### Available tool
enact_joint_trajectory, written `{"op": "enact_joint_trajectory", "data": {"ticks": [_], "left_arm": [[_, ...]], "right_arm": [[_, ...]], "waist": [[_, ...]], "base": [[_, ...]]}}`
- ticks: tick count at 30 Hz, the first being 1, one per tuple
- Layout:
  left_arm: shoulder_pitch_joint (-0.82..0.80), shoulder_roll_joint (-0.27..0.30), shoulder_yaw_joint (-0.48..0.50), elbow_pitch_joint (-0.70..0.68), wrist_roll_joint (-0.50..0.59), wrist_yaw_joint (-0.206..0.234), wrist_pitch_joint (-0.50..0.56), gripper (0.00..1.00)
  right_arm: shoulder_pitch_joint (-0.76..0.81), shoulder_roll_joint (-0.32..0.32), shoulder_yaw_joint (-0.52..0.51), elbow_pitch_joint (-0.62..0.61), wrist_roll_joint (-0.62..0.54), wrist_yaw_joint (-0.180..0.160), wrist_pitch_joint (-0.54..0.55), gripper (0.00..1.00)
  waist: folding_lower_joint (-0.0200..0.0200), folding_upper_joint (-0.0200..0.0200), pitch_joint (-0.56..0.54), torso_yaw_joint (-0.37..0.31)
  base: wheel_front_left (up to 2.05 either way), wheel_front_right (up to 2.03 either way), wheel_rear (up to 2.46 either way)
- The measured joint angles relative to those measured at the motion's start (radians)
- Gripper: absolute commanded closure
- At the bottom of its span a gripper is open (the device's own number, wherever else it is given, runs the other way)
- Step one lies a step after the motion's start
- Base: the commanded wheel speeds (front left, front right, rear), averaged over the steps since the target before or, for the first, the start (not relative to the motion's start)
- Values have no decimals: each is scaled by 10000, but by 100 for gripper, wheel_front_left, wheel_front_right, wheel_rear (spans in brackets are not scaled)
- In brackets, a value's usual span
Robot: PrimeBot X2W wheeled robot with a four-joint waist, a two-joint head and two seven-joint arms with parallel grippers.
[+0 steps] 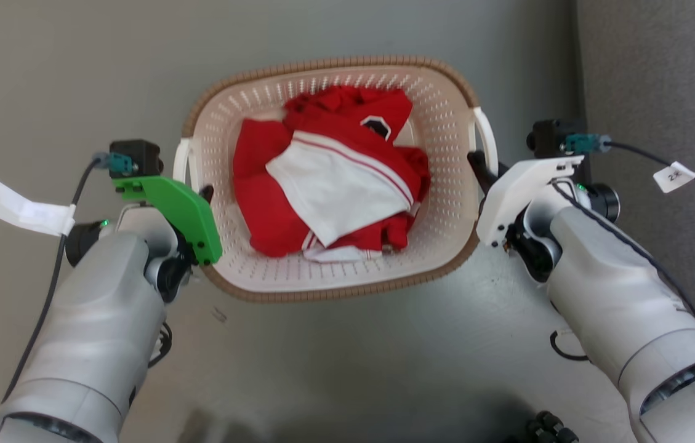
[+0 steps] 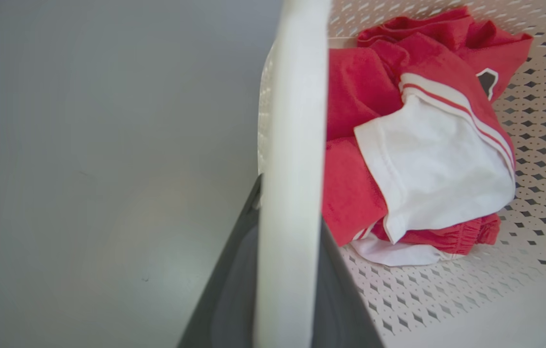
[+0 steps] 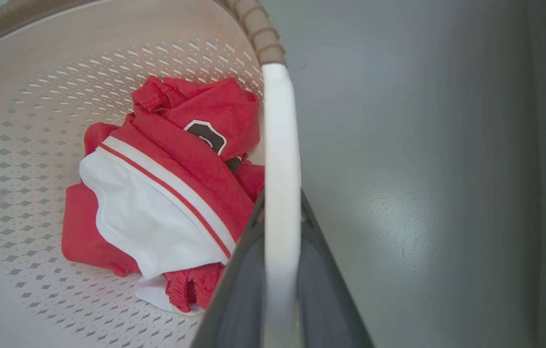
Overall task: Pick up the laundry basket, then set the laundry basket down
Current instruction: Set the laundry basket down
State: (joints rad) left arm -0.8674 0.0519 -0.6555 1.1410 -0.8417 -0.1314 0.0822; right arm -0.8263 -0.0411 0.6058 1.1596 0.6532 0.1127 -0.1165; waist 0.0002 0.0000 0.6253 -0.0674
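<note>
The laundry basket (image 1: 335, 64), cream with perforated walls and a brown woven-look rim, sits centred in the head view with red and white clothes (image 1: 335, 178) inside. My left gripper (image 1: 202, 197) is at its left white handle (image 1: 181, 161). In the left wrist view that handle (image 2: 292, 121) runs between the dark fingers (image 2: 234, 290), so the left gripper (image 2: 289, 203) is shut on it. My right gripper (image 1: 481, 167) is shut on the right handle (image 1: 486, 136). The right wrist view shows this handle (image 3: 280, 145) clamped in the right gripper (image 3: 281, 198). Whether the basket touches the floor I cannot tell.
Smooth grey floor (image 1: 353, 369) surrounds the basket. A darker grey textured surface (image 1: 661, 92) borders the right side. Cables with white paper tags (image 1: 15, 203) (image 1: 673, 176) hang off both wrists. Small dark parts (image 1: 547, 427) lie at the bottom edge.
</note>
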Motion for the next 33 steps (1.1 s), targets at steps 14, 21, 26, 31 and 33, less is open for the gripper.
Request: {"op": "enact_joint_trajectory", "data": {"ticks": [14,21,26,31,33], "left_arm": [[-765,-4,48,-157,119,2,-1371,100],[-851,-56,-102,115,299,0,-1490,100],[-1118,-79,-165,153,326,0,-1490,100],[-1311,-77,-171,224,341,0,-1478,100],[-1383,-77,-163,305,339,0,-1444,100]], "right_arm": [[-881,-104,-144,-31,-35,-90,-696,100],[-919,-35,-267,159,73,-86,-763,100],[-1100,-15,-445,280,176,-84,-763,100],[-1334,-13,-481,320,232,-71,-763,100],[-1399,-17,-495,339,259,10,-750,100]], "waist": [[0,0,1816,167],[-1,0,2505,210],[0,0,2808,217],[-1,0,3034,219],[-2,0,3100,225]], "base": [[0,0,0],[0,0,0],[0,0,0],[0,0,0],[0,0,0]]}}
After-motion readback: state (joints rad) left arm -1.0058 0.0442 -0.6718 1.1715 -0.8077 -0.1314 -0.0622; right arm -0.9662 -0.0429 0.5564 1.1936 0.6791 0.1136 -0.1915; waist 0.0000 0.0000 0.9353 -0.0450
